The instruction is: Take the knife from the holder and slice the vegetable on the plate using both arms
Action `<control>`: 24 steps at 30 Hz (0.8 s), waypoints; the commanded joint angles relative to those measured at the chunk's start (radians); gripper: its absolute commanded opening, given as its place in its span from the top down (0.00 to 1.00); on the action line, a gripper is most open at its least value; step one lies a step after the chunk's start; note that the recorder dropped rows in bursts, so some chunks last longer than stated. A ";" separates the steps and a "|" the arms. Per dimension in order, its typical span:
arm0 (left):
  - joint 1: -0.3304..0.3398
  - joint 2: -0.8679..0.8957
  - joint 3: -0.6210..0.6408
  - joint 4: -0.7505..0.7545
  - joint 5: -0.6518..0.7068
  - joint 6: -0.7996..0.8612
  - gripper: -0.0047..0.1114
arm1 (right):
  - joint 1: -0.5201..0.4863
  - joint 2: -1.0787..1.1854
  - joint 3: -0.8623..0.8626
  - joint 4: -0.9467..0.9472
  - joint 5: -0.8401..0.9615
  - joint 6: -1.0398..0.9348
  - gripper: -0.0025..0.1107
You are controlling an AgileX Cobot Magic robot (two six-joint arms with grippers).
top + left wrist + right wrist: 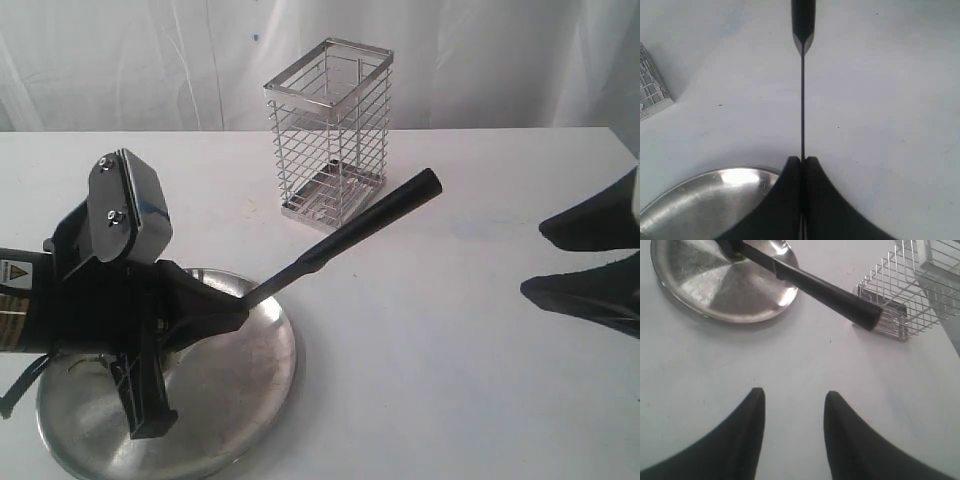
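Exterior view: a white worktop [450,380] carries a wide, round, shallow plate of brushed stainless steel [265,385] at the near left. Farther back, near the middle, a tall rectangular holder of shiny silver wire bars [330,130] stands upright, well apart from the plate. The black left gripper [240,306] hangs over the plate's far rim with its jaws pressed together on the thin dark blade of a slim all-dark knife [362,233]. The knife slants up and away from the jaws, and its black rounded handle is in the air, ending just right of the holder's lower part. Left wrist view shows this grip edge-on: the blade runs straight out from between the closed jaws, with the plate's rim beneath them. The black right gripper [532,260] sits at the right edge, well apart from knife, plate and holder. Right wrist view shows its jaws spread apart with nothing held, over bare worktop.
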 commanded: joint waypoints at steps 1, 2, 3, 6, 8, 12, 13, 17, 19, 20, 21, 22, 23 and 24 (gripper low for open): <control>0.001 -0.004 0.005 -0.009 0.000 -0.005 0.96 | 0.021 0.096 -0.038 -0.054 0.037 -0.084 0.65; 0.001 0.003 0.005 -0.009 -0.010 -0.012 0.96 | 0.040 0.125 -0.055 -0.116 0.035 -0.104 0.65; 0.001 0.015 0.008 -0.009 -0.032 -0.012 0.96 | 0.063 0.154 -0.074 -0.168 0.033 -0.125 0.65; 0.001 0.033 0.023 -0.009 -0.027 -0.006 0.96 | 0.139 0.244 -0.144 -0.283 0.000 -0.158 0.65; 0.001 0.033 0.033 -0.009 -0.018 0.007 0.96 | 0.182 0.317 -0.199 -0.334 -0.013 -0.158 0.65; 0.001 0.033 0.035 -0.009 -0.020 0.006 0.96 | 0.264 0.458 -0.273 -0.352 0.018 -0.158 0.65; 0.001 0.033 0.035 -0.009 -0.020 0.006 0.96 | 0.283 0.482 -0.287 -0.354 0.025 -0.158 0.65; 0.001 0.033 0.035 -0.009 -0.020 0.012 0.96 | 0.330 0.555 -0.315 -0.408 0.071 -0.158 0.65; 0.001 0.033 0.035 -0.009 -0.020 0.012 0.96 | 0.331 0.572 -0.315 -0.413 0.067 -0.156 0.65; 0.001 0.033 0.035 -0.009 -0.020 0.012 0.96 | 0.331 0.581 -0.315 -0.409 0.067 -0.156 0.65; 0.001 0.033 0.035 -0.009 -0.020 0.012 0.96 | 0.331 0.587 -0.315 -0.409 0.067 -0.156 0.65; 0.001 0.033 0.035 -0.009 -0.020 0.012 0.96 | 0.331 0.592 -0.315 -0.411 0.067 -0.156 0.65; 0.001 0.033 0.035 -0.009 -0.022 0.014 0.96 | 0.331 0.595 -0.315 -0.416 0.062 -0.156 0.65; 0.001 0.033 0.035 -0.009 -0.026 0.014 0.96 | 0.331 0.598 -0.315 -0.423 0.057 -0.156 0.65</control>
